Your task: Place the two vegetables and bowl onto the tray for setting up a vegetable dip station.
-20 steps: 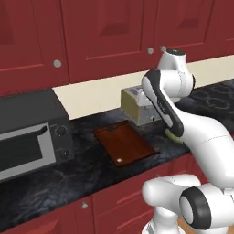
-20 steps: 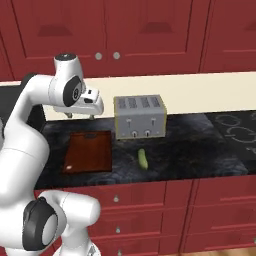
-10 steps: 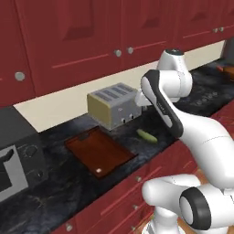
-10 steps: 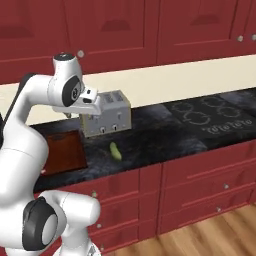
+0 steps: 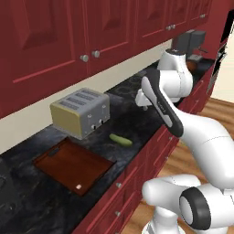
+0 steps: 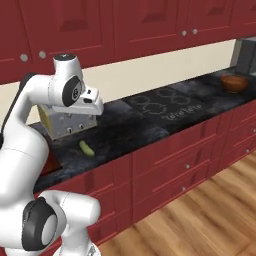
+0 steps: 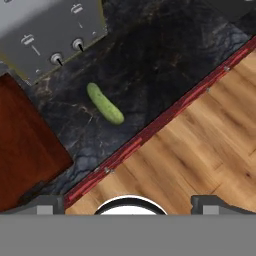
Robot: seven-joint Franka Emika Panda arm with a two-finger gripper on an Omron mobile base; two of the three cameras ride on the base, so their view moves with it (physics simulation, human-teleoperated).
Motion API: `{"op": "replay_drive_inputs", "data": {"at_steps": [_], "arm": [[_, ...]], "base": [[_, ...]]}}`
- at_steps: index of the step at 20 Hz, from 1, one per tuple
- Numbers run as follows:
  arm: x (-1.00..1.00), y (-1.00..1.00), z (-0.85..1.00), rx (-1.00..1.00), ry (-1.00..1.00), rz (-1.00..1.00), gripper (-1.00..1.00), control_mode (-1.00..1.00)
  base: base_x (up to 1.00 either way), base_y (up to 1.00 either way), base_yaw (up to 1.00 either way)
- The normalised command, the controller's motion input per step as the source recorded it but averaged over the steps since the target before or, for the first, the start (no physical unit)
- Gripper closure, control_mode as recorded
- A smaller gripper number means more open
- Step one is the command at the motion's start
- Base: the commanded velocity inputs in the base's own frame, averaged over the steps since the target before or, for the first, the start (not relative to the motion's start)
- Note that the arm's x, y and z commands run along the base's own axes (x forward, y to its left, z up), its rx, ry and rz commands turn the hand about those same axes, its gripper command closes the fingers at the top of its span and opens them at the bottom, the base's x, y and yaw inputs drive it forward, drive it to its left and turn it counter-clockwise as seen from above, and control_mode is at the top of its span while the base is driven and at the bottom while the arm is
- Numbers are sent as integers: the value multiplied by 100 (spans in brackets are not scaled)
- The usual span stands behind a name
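My claw [image 7: 128, 200] hangs high over the tabletop [image 7: 150, 65] w/ fingers wide apart, nothing between them, up above the cucumber [image 7: 105, 103] & the toaster [image 5: 81, 112]. Cucumber lies flat on the dark tabletop just in front of the toaster, not touching it; the tray [image 5: 73, 164] lies flat next to the toaster, close to the cucumber but apart, nothing on it. Bowl [image 6: 234, 82] is well apart from the toaster, far along the tabletop past the cooktop [image 6: 167, 102].
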Motion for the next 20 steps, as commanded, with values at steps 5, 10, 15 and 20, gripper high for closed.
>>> {"op": "replay_drive_inputs", "data": {"at_steps": [5, 10, 15, 20], "arm": [[0, 0, 0, 0, 0, 0, -100, 100], [0, 0, 0, 0, 0, 0, -100, 100], [0, 0, 0, 0, 0, 0, -100, 100], [0, 0, 0, 0, 0, 0, -100, 100]], "base": [[14, -10, -21], [27, -23, -11], [40, -34, -9], [39, -42, -2]]}}
